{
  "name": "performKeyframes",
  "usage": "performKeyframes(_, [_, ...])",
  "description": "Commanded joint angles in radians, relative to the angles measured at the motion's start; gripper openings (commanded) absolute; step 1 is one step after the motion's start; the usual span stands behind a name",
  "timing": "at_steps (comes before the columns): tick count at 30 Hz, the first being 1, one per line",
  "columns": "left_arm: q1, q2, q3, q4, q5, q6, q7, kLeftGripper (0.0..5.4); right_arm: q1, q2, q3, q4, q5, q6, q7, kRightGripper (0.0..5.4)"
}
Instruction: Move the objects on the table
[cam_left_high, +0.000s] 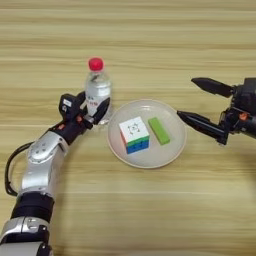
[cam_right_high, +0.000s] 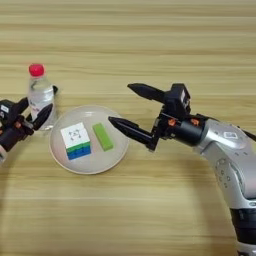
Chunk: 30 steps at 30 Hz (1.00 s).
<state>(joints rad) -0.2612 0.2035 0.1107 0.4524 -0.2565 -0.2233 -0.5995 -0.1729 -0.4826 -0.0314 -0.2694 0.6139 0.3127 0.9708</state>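
- The bottle (cam_left_high: 97, 87) stood upright left of centre, red cap up, its base just beside the left rim of the plate (cam_left_high: 170, 150).
- The left gripper (cam_left_high: 89, 106) reached in from the lower left; its two black fingers sat on either side of the bottle's lower body, open around it.
- The cube (cam_left_high: 134, 135) lay white face up on the plate's left half; the green block (cam_left_high: 159, 130) lay just right of it, apart from it and short of the rim.
- The right gripper (cam_right_high: 122, 105) came in from the right, fingers spread wide and empty, the lower tip over the plate's right rim near the block.
- The table (cam_left_high: 150, 30) showed bare wood across the upper band and along the bottom centre of the frame.
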Motion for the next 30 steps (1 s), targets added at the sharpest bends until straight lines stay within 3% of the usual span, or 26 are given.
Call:
performKeyframes(1, [-0.011,-0.005,0.002,-0.014,-0.012,-0.010,-0.006,4.26,-0.011,0.000,0.000,-0.009,0.004,-0.005,0.002,5.40])
performKeyframes(12, [-0.008,-0.004,-0.001,-0.022,-0.020,-0.009,-0.010,5.38,-0.011,0.003,0.000,-0.008,0.002,-0.007,0.004,5.40])
performKeyframes(30, [-0.005,-0.012,0.031,-0.085,-0.103,-0.002,-0.029,5.38,-0.011,0.006,-0.001,-0.008,0.004,-0.008,0.005,5.40])
